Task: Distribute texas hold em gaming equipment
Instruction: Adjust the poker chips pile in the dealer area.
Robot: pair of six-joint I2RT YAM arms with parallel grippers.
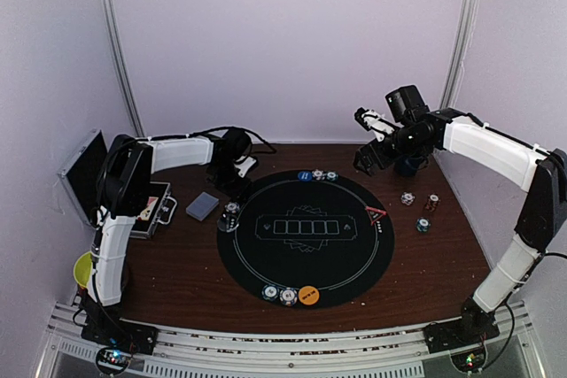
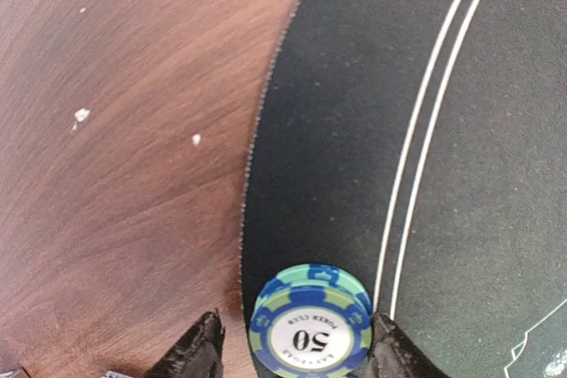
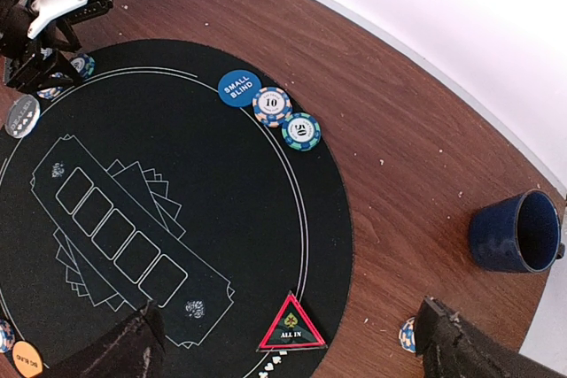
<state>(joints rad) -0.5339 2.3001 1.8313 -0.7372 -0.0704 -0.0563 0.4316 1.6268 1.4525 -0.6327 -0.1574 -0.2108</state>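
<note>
Blue-green poker chip (image 2: pixel 310 329) marked 50 sits at the edge of the mat (image 2: pixel 354 130) between the fingers of the left gripper (image 2: pixel 295 338). The frame cuts the fingers off, so the grip is unclear. Near the red triangle marker (image 3: pixel 291 325), the right gripper (image 3: pixel 285 312) hangs wide open and empty.

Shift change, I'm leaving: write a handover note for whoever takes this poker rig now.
Left hand: straddling blue-green striped 50 chip at black round mat's left edge; grip unclear.
Right hand: open, empty, near dark blue cup.
Done: blue round button and orange round button each have two chips.
To do: three small chip stacks right of mat, grey-blue card deck undealt.
</note>
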